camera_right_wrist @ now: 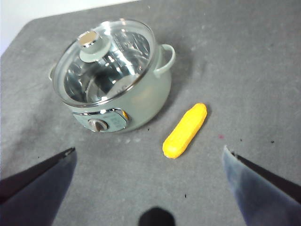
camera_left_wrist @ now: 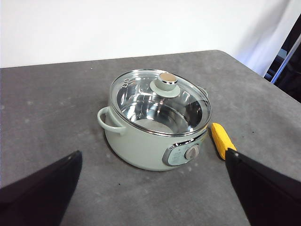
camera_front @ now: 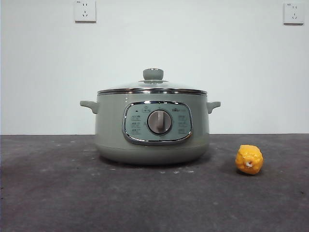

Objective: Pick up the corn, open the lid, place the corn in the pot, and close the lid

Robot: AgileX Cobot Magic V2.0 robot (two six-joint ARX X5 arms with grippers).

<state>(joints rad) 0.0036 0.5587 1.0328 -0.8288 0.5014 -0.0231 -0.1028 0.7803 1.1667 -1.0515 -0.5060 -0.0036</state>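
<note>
The pot (camera_front: 152, 128), with the lid (camera_front: 152, 88) on, has panel print too small to read; the corn (camera_front: 249, 159) lies beside it. Both the left gripper (camera_left_wrist: 150, 188) and the right gripper (camera_right_wrist: 150, 183) are spread wide, empty.

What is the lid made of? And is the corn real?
The lid looks like clear glass with a shiny steel rim: the pot's metal inside shows through it. The corn looks like smooth plastic, evenly yellow, though that's hard to be sure of.

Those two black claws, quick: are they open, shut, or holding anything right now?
Left gripper: open, holding nothing.
Right gripper: open, holding nothing; the long yellow corn cob lies on the grey table beyond it.
</note>
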